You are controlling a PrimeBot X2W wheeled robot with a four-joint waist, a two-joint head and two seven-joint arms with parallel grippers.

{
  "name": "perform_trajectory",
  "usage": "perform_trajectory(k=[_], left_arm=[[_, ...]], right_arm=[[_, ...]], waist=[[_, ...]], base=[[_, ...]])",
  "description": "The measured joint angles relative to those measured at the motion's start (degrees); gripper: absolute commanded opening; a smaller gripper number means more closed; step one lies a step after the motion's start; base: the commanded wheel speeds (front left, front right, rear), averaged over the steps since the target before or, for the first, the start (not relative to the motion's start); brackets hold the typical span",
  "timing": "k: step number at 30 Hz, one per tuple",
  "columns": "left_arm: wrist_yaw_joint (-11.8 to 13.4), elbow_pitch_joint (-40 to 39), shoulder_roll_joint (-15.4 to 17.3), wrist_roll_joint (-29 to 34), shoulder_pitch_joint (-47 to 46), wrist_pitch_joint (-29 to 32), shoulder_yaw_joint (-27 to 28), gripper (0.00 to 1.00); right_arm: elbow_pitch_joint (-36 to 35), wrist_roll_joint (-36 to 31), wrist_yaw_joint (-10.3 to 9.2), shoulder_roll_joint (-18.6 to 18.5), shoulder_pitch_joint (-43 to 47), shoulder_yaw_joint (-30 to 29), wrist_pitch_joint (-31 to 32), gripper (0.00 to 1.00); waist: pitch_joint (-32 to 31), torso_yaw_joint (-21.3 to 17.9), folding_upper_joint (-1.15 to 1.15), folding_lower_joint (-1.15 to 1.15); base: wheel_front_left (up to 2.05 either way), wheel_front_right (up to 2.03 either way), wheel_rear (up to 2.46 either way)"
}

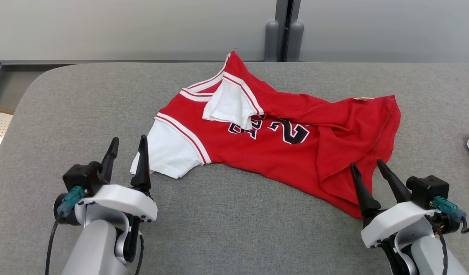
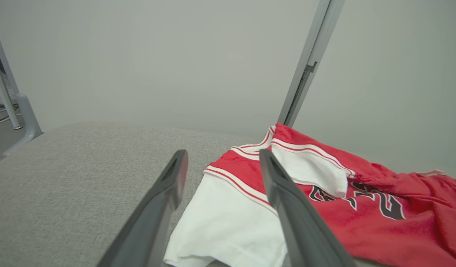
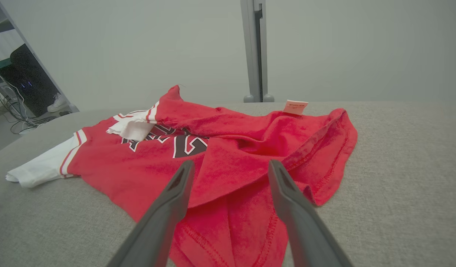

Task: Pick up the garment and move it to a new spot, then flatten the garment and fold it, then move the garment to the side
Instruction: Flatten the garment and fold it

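Garment [image 1: 280, 145], a red jersey with white sleeves, lies crumpled and unfolded on the grey table [image 1: 234, 229], about its middle. Nearest us, we note the left gripper [image 1: 129, 138] with fingers spread and holding nothing, its tips by the edge of the white sleeve [image 1: 169, 152] at the jersey's left end. The right gripper [image 1: 366, 163] is likewise spread and empty, tips over the bunched red hem [image 1: 345, 191]; we cannot determine contact. Farther in, a dark number [image 1: 291, 131] is partly covered by the second sleeve [image 1: 228, 107], folded over the chest. A small label [image 1: 364, 99] sits at the far right edge. Beyond the table we record a grey post [image 1: 284, 30] against a pale wall.
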Motion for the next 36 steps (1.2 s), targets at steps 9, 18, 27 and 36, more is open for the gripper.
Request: perform_trajectory(k=[9, 18, 27, 36], left_arm=[[0.65, -5.86, -0.7, -2.77, 6.77, 0.0, -2.76, 1.0], [1.94, -5.81, -0.7, -3.8, 7.26, 0.01, -5.91, 1.0], [2.65, -6.11, -0.67, -4.94, 5.82, 0.0, -7.99, 1.0], [2.98, -6.37, -0.68, -5.78, 5.83, 0.0, -8.51, 1.0]], right_arm=[[3.66, 5.36, -0.01, 1.15, 0.12, -0.26, 1.48, 1.0], [8.16, 8.78, -0.01, 1.45, -2.55, -0.94, 2.7, 1.0], [12.1, 13.45, -0.01, 0.08, -7.2, -0.73, 3.09, 0.0], [12.77, 13.58, -0.01, -6.12, -10.47, -3.49, 2.18, 0.0]], waist=[[-0.81, 1.73, 0.0, 0.0], [0.29, 3.23, 0.0, 0.0], [2.92, 5.04, 0.0, 0.0], [3.37, 5.23, 0.0, 0.0]], base=[[0.0, 0.0, 0.0], [0.0, 0.0, 0.0], [0.0, 0.0, 0.0], [0.0, 0.0, 0.0]])
